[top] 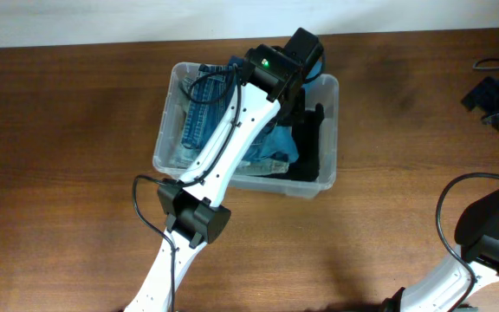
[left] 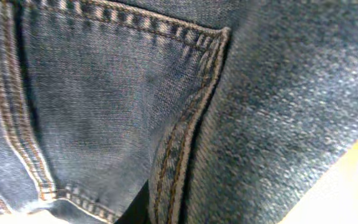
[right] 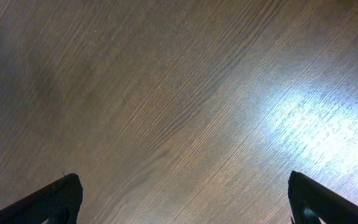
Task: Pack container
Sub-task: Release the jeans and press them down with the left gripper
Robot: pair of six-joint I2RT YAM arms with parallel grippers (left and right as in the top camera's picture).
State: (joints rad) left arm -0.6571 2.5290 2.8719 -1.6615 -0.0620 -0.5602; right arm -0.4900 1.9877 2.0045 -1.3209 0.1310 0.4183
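- Container: clear plastic bin, rounded corners, mid wood table; holds blue denim jeans w/ tan stitching, black garment.
- L gripper inside bin, grip can't tell.
- R gripper spread wide, empty.

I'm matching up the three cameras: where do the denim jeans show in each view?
Overhead: denim jeans lie in the left part of the clear container, partly under the left arm.
Left wrist: jeans fill most of the frame, with a pocket seam near the centre.
Right wrist: not in it.
Shared landmark: wooden table, in all three views.
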